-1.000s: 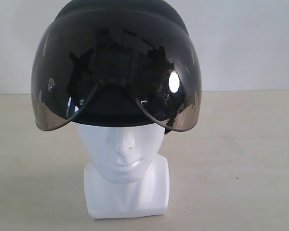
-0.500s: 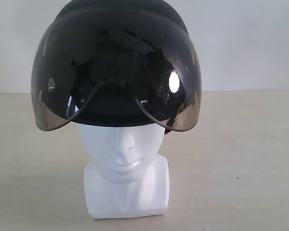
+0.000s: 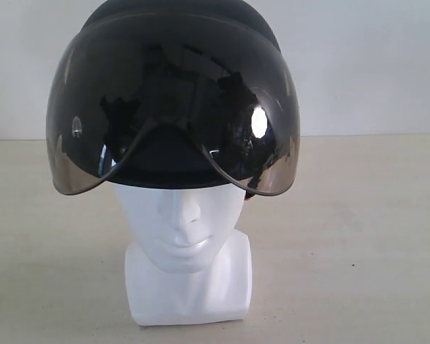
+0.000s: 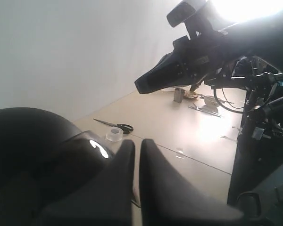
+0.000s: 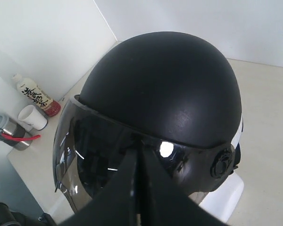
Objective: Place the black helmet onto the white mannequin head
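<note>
The black helmet [image 3: 173, 86] sits on the white mannequin head [image 3: 186, 222], its smoky visor covering the brow and eyes. The head's squarish base [image 3: 190, 294] stands on the beige table. Neither gripper shows in the exterior view. In the right wrist view my right gripper [image 5: 139, 153] is shut and empty, just in front of the helmet [image 5: 165, 80] at the visor's edge. My left gripper [image 4: 136, 143] is also shut on nothing, beside the helmet's shell [image 4: 23, 141]. I cannot tell whether either one touches the helmet.
The right arm [image 4: 188, 66] hangs above the table in the left wrist view. Scissors [image 4: 115, 125], a clear tape roll [image 4: 114, 134] and a metal cup [image 4: 179, 94] lie behind the head. A bottle [image 5: 35, 95] and white cup [image 5: 32, 117] stand by the wall.
Helmet and head have not moved. Only the dark reflections in the visor shift slightly.
</note>
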Available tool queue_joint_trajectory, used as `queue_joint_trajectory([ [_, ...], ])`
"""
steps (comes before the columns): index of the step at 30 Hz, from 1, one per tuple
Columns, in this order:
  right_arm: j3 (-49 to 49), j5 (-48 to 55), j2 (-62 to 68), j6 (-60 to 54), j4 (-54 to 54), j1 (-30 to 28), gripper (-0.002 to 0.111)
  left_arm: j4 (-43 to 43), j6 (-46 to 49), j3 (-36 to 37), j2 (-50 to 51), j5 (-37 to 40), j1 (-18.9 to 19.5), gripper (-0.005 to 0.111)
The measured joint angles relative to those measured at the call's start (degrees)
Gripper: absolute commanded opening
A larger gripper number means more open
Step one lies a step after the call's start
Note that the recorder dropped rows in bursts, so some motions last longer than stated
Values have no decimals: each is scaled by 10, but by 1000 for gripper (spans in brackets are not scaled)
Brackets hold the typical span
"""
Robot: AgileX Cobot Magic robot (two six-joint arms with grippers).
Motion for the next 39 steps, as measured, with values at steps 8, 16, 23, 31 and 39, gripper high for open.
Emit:
queue_joint_trajectory([
  [8, 0, 0, 0, 0, 0, 0, 0, -22, -3, 0, -19, 80, 0, 4],
  [16, 0, 0, 0, 0, 0, 0, 0, -43, -5, 5, -57, 202, 0, 4],
  [23, 0, 0, 0, 0, 0, 0, 0, -1, -5, 13, -53, 208, 0, 4],
  [31, 0, 0, 0, 0, 0, 0, 0, -47, -4, 14, -48, 205, 0, 4],
  [39, 0, 0, 0, 0, 0, 0, 0, -292, 145, 44, -48, 219, 0, 4],
])
